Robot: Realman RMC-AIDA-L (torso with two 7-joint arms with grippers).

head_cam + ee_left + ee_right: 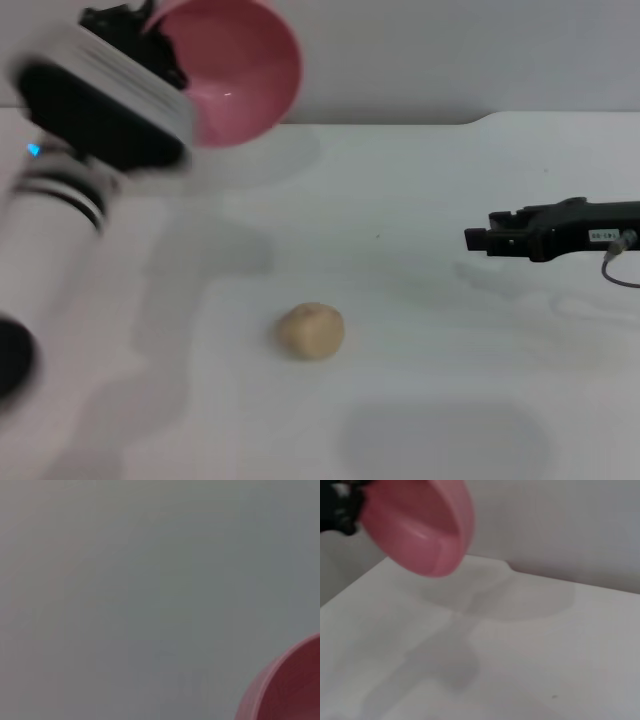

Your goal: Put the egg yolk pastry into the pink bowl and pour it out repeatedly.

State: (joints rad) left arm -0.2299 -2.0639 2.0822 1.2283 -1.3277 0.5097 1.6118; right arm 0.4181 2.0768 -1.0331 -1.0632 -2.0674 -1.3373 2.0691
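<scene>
The pink bowl [240,70] is held high above the table's far left, tipped on its side so its empty inside faces me. My left gripper [150,35] is shut on its rim. The bowl also shows in the left wrist view [295,690] and in the right wrist view [420,530], where the left gripper [340,505] shows beside it. The egg yolk pastry [311,331] lies alone on the white table, below and to the right of the bowl. My right gripper [475,240] hovers low at the right, well away from the pastry, and holds nothing that I can see.
The white table [420,170] ends at a grey wall [450,60] behind. The left arm's white forearm [50,240] crosses the left side of the head view. Nothing else stands on the table.
</scene>
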